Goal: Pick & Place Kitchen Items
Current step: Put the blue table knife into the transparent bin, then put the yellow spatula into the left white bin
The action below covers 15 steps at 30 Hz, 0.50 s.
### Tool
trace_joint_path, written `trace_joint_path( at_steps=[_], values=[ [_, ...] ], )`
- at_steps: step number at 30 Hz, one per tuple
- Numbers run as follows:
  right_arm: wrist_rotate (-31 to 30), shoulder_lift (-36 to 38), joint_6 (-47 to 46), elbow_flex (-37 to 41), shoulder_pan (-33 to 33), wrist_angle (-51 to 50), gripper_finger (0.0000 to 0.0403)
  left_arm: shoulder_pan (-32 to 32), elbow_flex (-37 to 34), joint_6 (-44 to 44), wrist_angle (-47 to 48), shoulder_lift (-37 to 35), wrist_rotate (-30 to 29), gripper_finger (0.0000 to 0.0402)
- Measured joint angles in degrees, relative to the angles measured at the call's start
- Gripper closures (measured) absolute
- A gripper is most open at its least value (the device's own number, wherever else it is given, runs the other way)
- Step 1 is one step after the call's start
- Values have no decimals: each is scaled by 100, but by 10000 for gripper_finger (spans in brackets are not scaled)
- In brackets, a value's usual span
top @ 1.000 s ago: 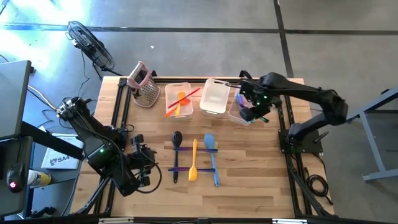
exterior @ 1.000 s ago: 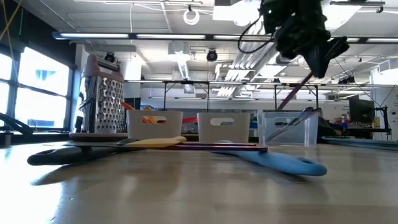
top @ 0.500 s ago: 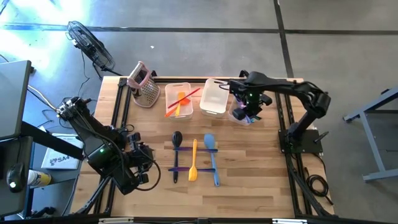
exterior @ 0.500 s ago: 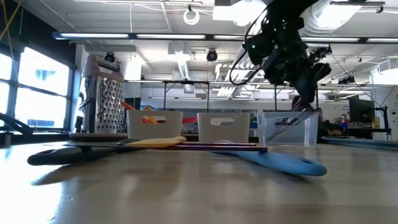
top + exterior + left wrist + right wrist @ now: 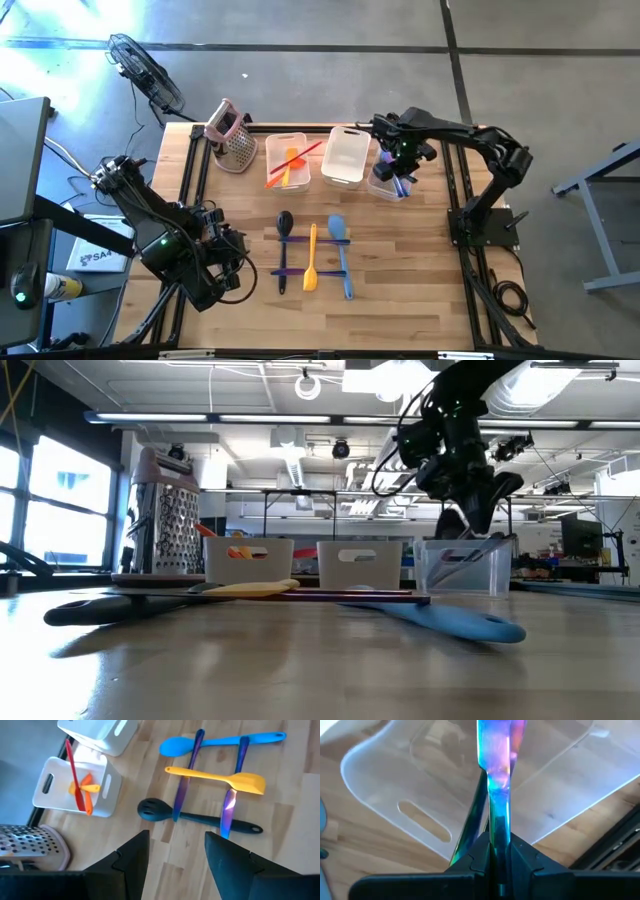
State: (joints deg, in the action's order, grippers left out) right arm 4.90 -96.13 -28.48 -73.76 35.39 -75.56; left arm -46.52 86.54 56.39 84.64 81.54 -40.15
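My right gripper [image 5: 400,168] hangs over the clear right bin [image 5: 383,182], shut on a shiny purple-blue utensil [image 5: 497,770] that points down into the bin. Another shiny utensil [image 5: 474,815] lies in that bin. On the table's middle lie a black slotted spoon [image 5: 285,222], a yellow spatula [image 5: 312,258] and a blue spoon [image 5: 340,250], side by side across two purple utensils [image 5: 186,775]. My left gripper [image 5: 228,250] hovers open at the near left, clear of them. My right gripper pinches the shiny utensil's slim handle [image 5: 498,822] between its two fingers, from above, fingers pointing down. The utensil hangs below the fingers, running on along their line. Its lower end reaches down into the clear right bin; whether it touches the bottom I cannot tell.
A metal box grater [image 5: 232,140] with a pink handle stands at the far left. The left bin [image 5: 287,160] holds orange and red utensils. The middle bin [image 5: 345,155] stands between the two others. Bare wood lies along the near edge.
My right gripper has come down over the right bin with the shiny utensil and swung it from a slant to near upright. Its lower end has gone down into the bin. The gripper stays shut on it.
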Motion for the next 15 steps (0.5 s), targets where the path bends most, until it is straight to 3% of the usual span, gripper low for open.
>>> trace_joint_path(
  at_steps=[8, 15],
  values=[
    [-33, 0, -63, 0, 189, 370, 371, 0, 0, -10, 105, 0, -150, 218],
    [-28, 1, -170, 0, 191, 544, 311, 0, 0, 93, 246, 0, -158, 218]
  ],
)
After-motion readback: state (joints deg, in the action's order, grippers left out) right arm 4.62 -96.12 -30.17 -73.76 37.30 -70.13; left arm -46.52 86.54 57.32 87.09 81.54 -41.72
